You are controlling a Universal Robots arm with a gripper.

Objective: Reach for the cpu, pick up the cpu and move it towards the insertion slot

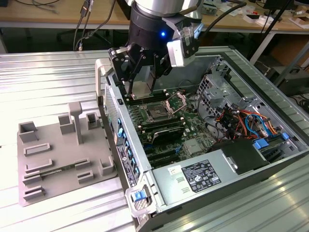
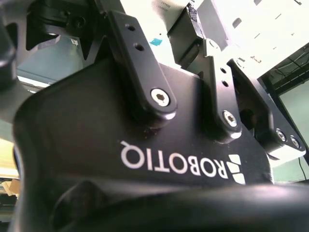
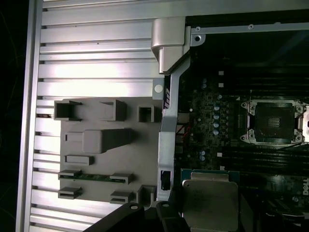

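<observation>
While my gripper (image 1: 141, 82) is clamped on the cpu (image 3: 210, 203), I'm in the carry step, inside the pc case (image 1: 231, 63), hovering just beside the insertion slot (image 3: 273, 122); next needs careful alignment w/ socket.

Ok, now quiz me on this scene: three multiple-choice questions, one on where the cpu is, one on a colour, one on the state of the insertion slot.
1. Where is the cpu?
A. on the plastic tray
B. in the gripper, over the open computer case
C. seated in the slot

2. What colour is the plastic tray?
A. blue
B. red
C. grey

3. What state is the insertion slot in?
A. empty, dark inside
B. covered by a heatsink
C. filled by the cpu

Answers: 1 B, the silvery chip sits between the gripper's fingers above the board. 2 C, the tray is grey all over. 3 A, the first wrist view shows a bare dark square inside the metal frame.
</observation>
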